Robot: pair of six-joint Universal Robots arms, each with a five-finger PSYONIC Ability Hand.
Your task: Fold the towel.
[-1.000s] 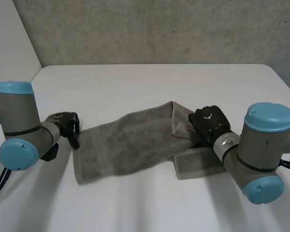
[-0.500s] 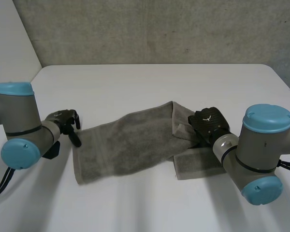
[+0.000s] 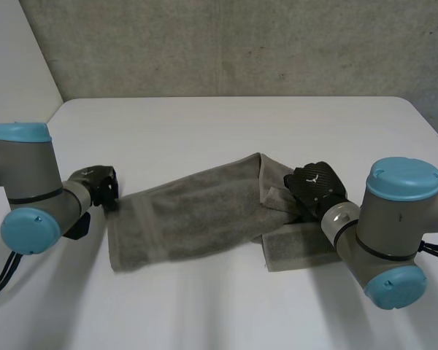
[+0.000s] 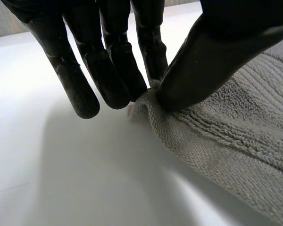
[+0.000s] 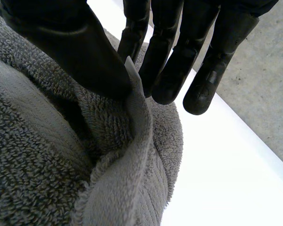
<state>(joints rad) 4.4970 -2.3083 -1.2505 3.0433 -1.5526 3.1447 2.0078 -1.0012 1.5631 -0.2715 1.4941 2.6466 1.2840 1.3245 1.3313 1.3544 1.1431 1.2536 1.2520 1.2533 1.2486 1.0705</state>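
Note:
A grey towel (image 3: pixel 197 219) lies stretched across the white table (image 3: pixel 226 131), bunched and folded over at its right end. My left hand (image 3: pixel 98 186) is at the towel's far left corner; in the left wrist view its thumb (image 4: pixel 212 61) and fingers (image 4: pixel 148 52) pinch that corner of the towel (image 4: pixel 217 136). My right hand (image 3: pixel 315 186) sits on the raised right end. In the right wrist view its thumb (image 5: pixel 80 47) and fingers (image 5: pixel 170 56) pinch the hem of the towel (image 5: pixel 52 160).
A concrete wall (image 3: pixel 226 44) stands behind the table. The table's far edge runs just below it, and bare white surface (image 3: pixel 204 306) lies in front of the towel.
My left hand has closed its fingers and thumb onto the towel's left corner; before, its fingers hung apart beside the edge. The left edge of the towel has shifted slightly. The right hand has stayed put.

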